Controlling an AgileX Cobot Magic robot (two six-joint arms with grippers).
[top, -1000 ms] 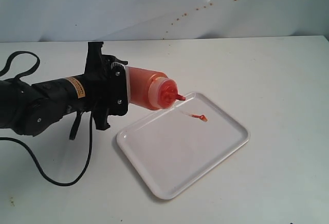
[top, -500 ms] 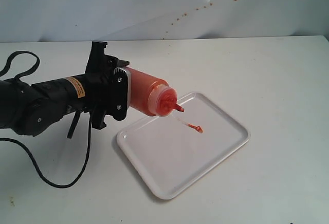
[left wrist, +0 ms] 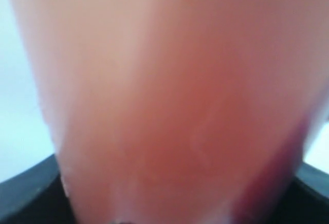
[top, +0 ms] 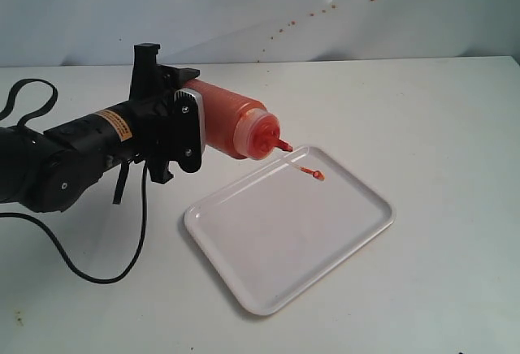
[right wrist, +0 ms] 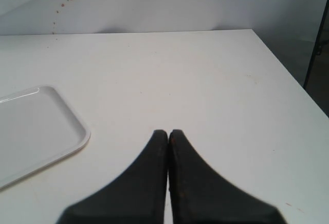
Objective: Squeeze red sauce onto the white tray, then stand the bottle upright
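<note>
A: Left claw (top: pixel 193 127)?
B: Clamped on the bottle (top: pixel 236 131), at its base end. The wrist view is nothing but blurred orange plastic, so it's right up close.
A: Axis?
B: Nearly level, running right from the claw. The nozzle (top: pixel 280 144) tips slightly down, just over the far-left rim of the white tray (top: pixel 292 240). The tray lies right and near of the claw, flat on the surface (top: pixel 439 118).
A: Red sauce (top: pixel 221 117)?
B: Inside the bottle, orange-red through the plastic. None visible on the tray. A small red bit (top: pixel 313 174) hangs off the nozzle: tip cap or drip, can't tell.
A: Right claw (right wrist: pixel 168 134)?
B: Tips pinched together, empty, well right of the tray. The left arm is nearer. I'd say squeeze, then swing the nozzle up.
</note>
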